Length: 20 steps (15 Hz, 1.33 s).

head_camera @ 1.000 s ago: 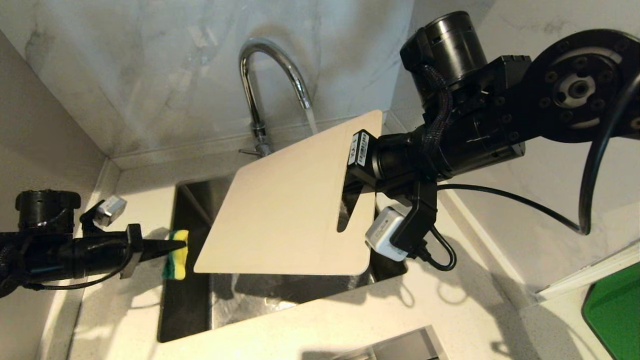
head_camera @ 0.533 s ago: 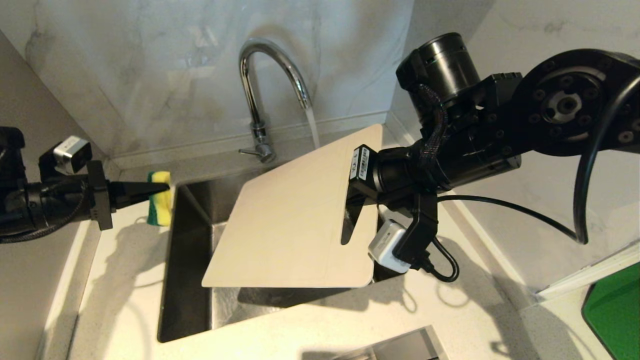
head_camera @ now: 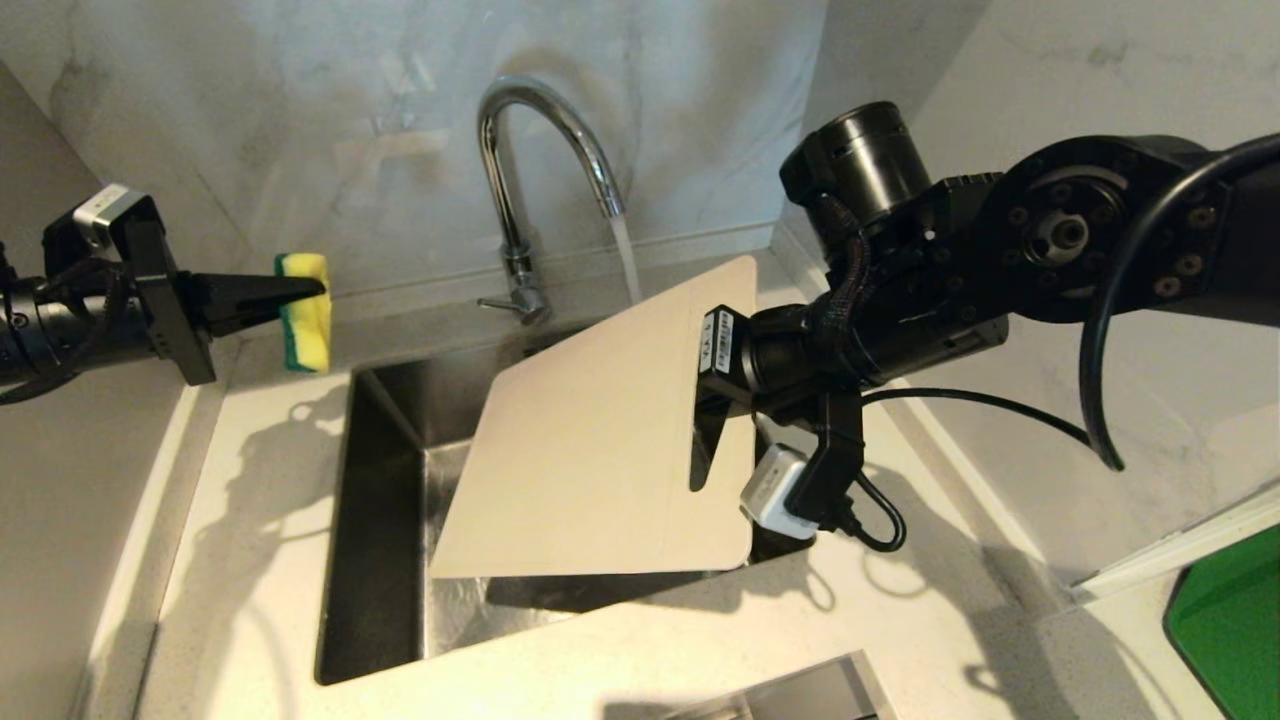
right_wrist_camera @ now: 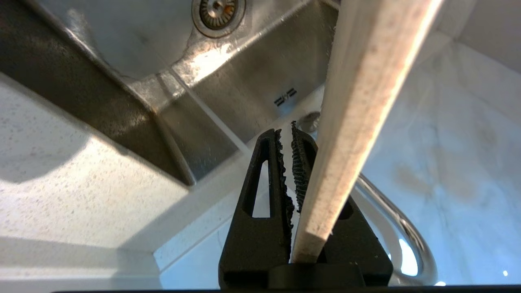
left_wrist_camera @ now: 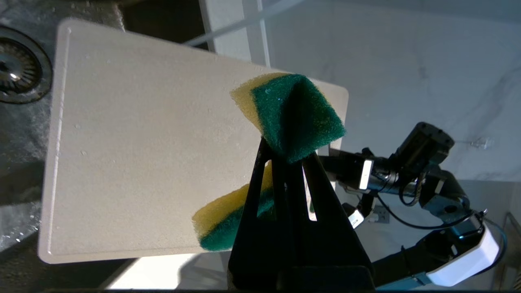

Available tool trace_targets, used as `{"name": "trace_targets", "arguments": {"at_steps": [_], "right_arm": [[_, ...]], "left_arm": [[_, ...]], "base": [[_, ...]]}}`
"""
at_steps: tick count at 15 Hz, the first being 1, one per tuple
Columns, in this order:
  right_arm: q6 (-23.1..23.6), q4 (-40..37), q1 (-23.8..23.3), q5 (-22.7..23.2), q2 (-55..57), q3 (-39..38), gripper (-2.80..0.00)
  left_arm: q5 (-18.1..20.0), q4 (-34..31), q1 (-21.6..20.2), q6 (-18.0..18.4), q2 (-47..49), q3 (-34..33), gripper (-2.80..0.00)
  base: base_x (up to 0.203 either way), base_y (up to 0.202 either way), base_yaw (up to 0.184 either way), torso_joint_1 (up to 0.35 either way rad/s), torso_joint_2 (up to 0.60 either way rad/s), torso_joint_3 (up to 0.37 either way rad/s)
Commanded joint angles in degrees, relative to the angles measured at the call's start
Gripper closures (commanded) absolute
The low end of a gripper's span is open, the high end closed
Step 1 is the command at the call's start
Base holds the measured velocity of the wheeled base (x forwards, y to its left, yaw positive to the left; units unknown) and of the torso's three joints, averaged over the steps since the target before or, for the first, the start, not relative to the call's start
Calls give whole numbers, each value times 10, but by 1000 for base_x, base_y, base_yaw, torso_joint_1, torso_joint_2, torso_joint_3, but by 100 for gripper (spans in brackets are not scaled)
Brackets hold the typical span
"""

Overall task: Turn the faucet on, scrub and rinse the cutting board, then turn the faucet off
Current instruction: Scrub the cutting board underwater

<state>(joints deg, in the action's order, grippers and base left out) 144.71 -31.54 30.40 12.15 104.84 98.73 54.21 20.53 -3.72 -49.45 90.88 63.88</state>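
Water runs from the chrome faucet (head_camera: pixel 520 170) into the sink behind the cream cutting board (head_camera: pixel 590 450). The board hangs tilted over the sink (head_camera: pixel 380 560). My right gripper (head_camera: pixel 712 420) is shut on the cutting board at its handle slot, and the right wrist view shows the board's edge (right_wrist_camera: pixel 366 101) wedged between the black fingers (right_wrist_camera: pixel 260 195). My left gripper (head_camera: pixel 300 290) is shut on a yellow-and-green sponge (head_camera: pixel 305 310) and is raised over the counter left of the sink, apart from the board. In the left wrist view the sponge (left_wrist_camera: pixel 293 114) shows in front of the board (left_wrist_camera: pixel 142 154).
The faucet's thin lever (head_camera: pixel 497 303) points left at its base. The sink drain (right_wrist_camera: pixel 217 10) lies below the board. A green flat item (head_camera: pixel 1225 620) lies at the counter's right edge. A metal piece (head_camera: pixel 790 690) sits at the front. Marble walls close in behind and on both sides.
My left gripper has lifted the sponge from the board's left edge, up and back toward the wall. The right arm has lowered a little and the board has shifted slightly right.
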Motion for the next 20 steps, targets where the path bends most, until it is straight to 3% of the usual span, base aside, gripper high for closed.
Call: {"name": "trace_targets", "arguments": {"at_steps": [1, 5, 9, 14, 20], "right_arm": [[15, -25, 0, 1, 35, 39, 0], [62, -85, 0, 2, 103, 142, 0], [98, -92, -14, 43, 146, 150, 0], [109, -29, -18, 89, 174, 150, 0], [134, 53, -78, 135, 200, 150, 0]], "left_arm": [[27, 1, -11, -4, 5, 2, 0], [32, 1, -9, -6, 5, 2, 0], [32, 1, -9, -6, 7, 2, 0], [32, 1, -9, -6, 8, 2, 0], [31, 3, -11, 0, 6, 1, 0]], "base": [[0, 0, 0, 0, 0, 0], [0, 0, 0, 0, 0, 0], [0, 0, 0, 0, 0, 0], [0, 0, 0, 0, 0, 0], [0, 0, 0, 0, 0, 0]]}}
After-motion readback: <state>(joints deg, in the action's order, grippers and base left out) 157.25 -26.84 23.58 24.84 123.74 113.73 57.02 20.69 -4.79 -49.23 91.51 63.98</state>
